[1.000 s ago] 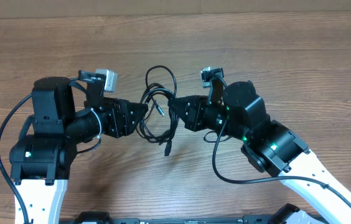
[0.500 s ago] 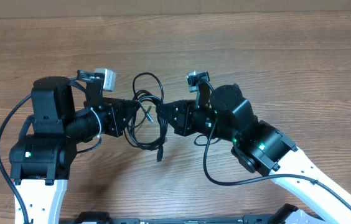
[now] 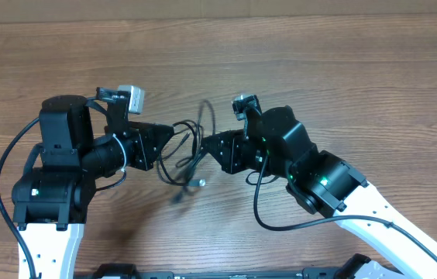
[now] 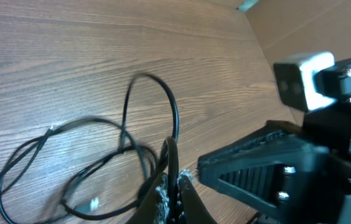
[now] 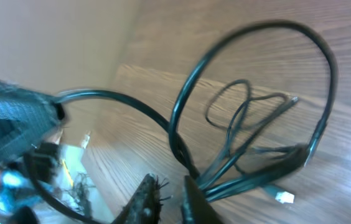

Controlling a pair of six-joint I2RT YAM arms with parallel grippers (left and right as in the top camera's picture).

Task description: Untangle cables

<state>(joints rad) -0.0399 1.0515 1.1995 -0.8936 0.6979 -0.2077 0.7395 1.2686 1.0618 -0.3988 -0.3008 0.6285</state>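
Note:
The cables point(image 3: 190, 152) are thin black cords, looped together above the wood table point(image 3: 319, 70) between my two grippers. My left gripper point(image 3: 173, 133) is shut on one strand. In the left wrist view that strand point(image 4: 174, 115) runs up from between the fingers of the left gripper point(image 4: 177, 177) into a tall loop. My right gripper point(image 3: 205, 143) points left at the bundle. In the right wrist view the right gripper point(image 5: 170, 179) has its jaws a narrow slit apart with nothing between them. The cables point(image 5: 228, 163) pass just right of its fingers. A small pale plug point(image 5: 284, 197) hangs in the air with the bundle.
Thicker black wires point(image 3: 1, 167) hang from both arm bases at the near edge of the table. The right arm's black body point(image 4: 281, 168) fills the right of the left wrist view, close to the held strand. Bare wood stretches behind the grippers.
My left gripper has shut on a strand. The right arm has moved left toward it, and the bundle has shifted left and sagged, now blurred.

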